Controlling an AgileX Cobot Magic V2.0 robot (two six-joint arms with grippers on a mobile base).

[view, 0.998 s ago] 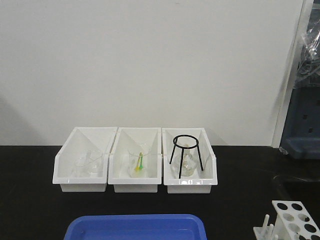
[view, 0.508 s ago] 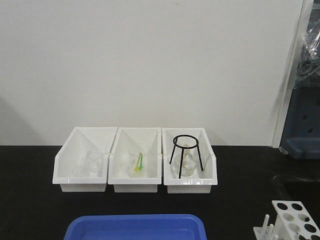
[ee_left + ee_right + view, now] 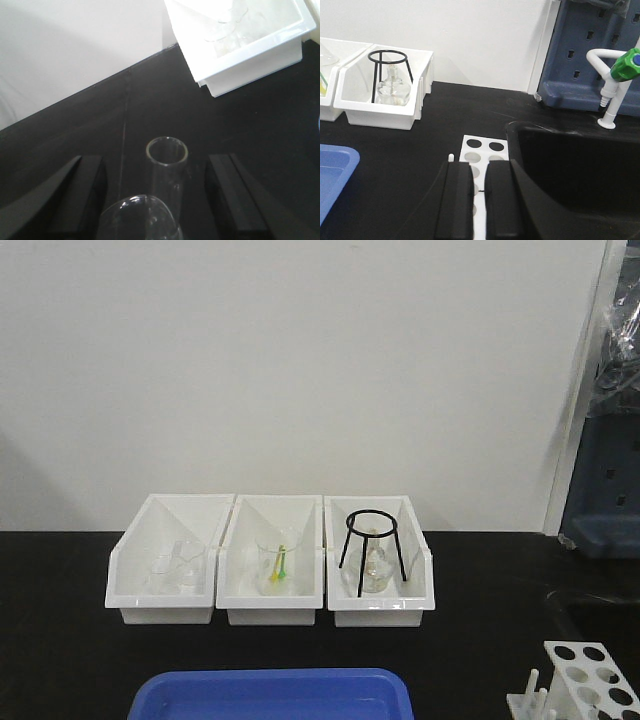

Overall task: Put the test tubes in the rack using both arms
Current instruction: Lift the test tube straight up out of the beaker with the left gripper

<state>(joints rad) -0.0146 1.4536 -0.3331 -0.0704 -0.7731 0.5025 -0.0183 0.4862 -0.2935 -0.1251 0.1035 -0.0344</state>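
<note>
In the left wrist view my left gripper [image 3: 155, 160] is open, its two black fingers [image 3: 82, 185] wide apart. A clear glass test tube [image 3: 167, 165] stands between them with its open mouth pointing up, touching neither finger. A second rounded glass end [image 3: 140, 220] shows at the bottom edge. In the right wrist view my right gripper [image 3: 477, 167] is shut, with only a narrow slit between its fingers and nothing in it. It points towards the white rack [image 3: 482, 146]. The rack also shows in the front view [image 3: 585, 680] at the bottom right. Neither arm shows in the front view.
Three white bins [image 3: 270, 615] stand at the back with beakers, a flask and a black wire tripod [image 3: 372, 540]. A blue tray [image 3: 270, 690] sits at the front. A black sink [image 3: 570, 165] and a white tap with a green knob [image 3: 620, 70] are right of the rack.
</note>
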